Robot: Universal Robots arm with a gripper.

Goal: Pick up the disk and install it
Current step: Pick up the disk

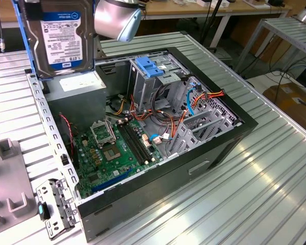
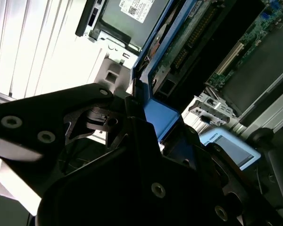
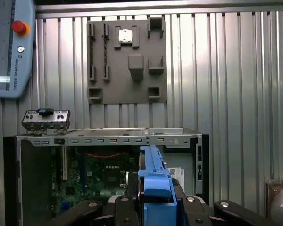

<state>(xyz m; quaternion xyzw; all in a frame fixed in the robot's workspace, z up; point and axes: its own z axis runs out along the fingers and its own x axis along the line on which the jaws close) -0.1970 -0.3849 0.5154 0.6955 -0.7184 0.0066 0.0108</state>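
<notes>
Ribbed metal tabletop [image 1: 275, 168]; above it, upright white-labelled, blue-railed disk [image 1: 61, 35].

Setting: robotics lab/workshop. Evidence: ribbed alu. surface [image 1: 275, 178]; open PC case [image 1: 214, 153], motherboard [image 1: 117, 148] exposed; teach pendant [image 3: 12, 61] w/ red stop btn [image 3: 18, 27]; grey fixture plate [image 3: 127, 92]; rear benches [image 1: 194, 11] w/ cables [image 1: 210, 23].
</notes>
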